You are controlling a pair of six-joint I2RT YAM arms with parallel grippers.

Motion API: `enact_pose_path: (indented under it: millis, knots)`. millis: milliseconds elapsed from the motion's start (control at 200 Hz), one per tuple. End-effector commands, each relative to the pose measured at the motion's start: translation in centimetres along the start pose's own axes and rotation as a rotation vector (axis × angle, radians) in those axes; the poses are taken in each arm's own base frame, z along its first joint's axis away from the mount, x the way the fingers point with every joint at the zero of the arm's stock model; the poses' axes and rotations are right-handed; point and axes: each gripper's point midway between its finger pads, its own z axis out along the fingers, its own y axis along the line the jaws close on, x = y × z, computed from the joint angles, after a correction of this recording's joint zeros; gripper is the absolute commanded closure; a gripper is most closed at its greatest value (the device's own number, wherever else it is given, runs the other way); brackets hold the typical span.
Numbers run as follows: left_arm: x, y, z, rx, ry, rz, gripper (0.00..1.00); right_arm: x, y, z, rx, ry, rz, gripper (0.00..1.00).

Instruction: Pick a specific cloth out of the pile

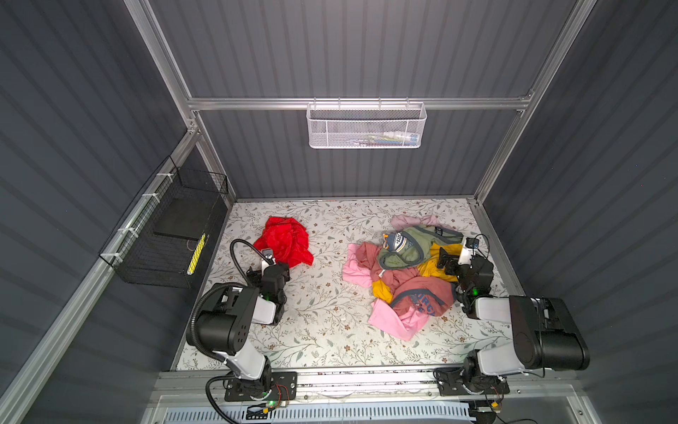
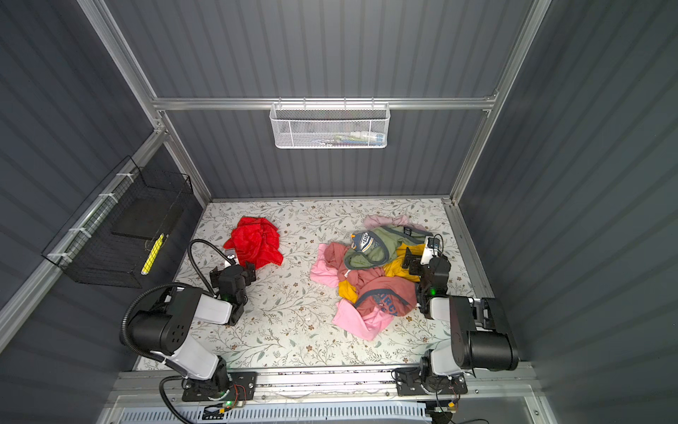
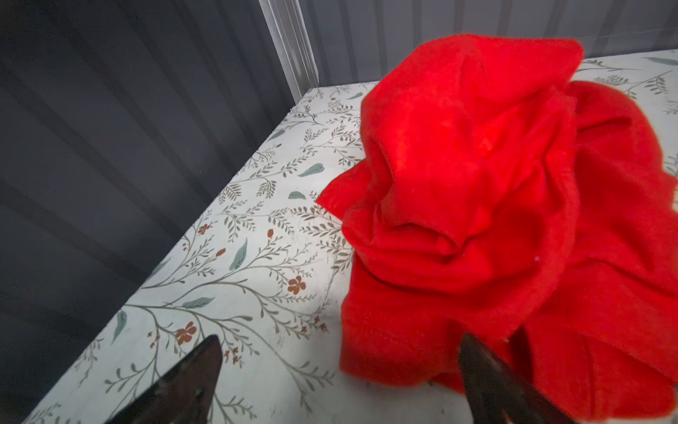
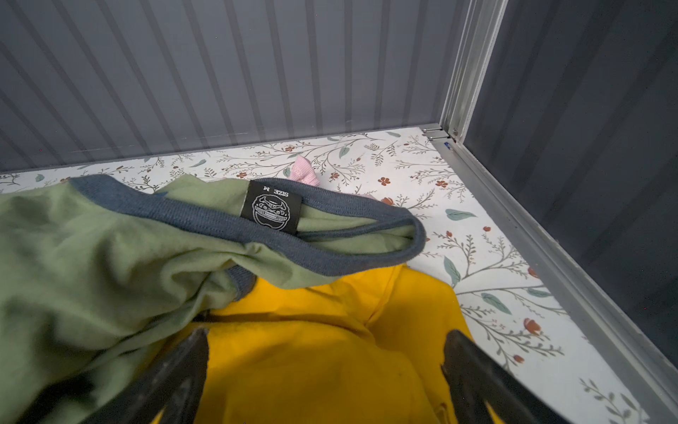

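In the left wrist view the cloth (image 3: pixel 495 205) is running off the picture's edge, and the left end effector (image 3: pixel 340 348) is showing only its fingertips (image 3: pixel 198 374). In the right wrist view the olive green shirt (image 4: pixel 91 264) is spilling past the picture's edge and hiding most of a pink garment (image 4: pixel 303 172); the mustard garment (image 4: pixel 319 348) is getting cut off too. In both top views the contents of the white mesh basket (image 1: pixel 341 128) are appearing too small to tell.

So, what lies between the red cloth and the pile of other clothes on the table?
Nothing lies there. Between the red cloth and the pile there is only a bare strip of the floral table, as both top views show. The two do not touch.
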Motion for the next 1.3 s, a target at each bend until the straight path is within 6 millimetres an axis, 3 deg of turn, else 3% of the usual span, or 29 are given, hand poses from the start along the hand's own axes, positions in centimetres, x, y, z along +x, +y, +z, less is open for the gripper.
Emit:
enact_pose_path:
  millis: [0,195,680,791,1296]
  knots:
    - [-2.3,-1.7,0.5,0.125,-0.11,-0.081,0.01,-0.4,0.2,0.1,-0.015,-0.007,0.011,0.01]
    - [-1.4,-2.8,3.3,0.273,0.048,-0.099,0.0,-0.4,0.2,0.1,-0.016,-0.007,0.011,0.01]
    - [-1.6,-3.3,3.2,0.291,0.034,-0.078,0.0,-0.4,0.2,0.1,-0.017,-0.006,0.011,0.01]
    - [-1.5,-4.6,3.2,0.363,0.048,-0.043,0.0,-0.4,0.2,0.1,-0.016,-0.007,0.011,0.01]
    - [-1.5,-4.6,3.2,0.364,0.045,-0.044,0.0,-0.4,0.2,0.1,-0.015,-0.006,0.011,0.01]
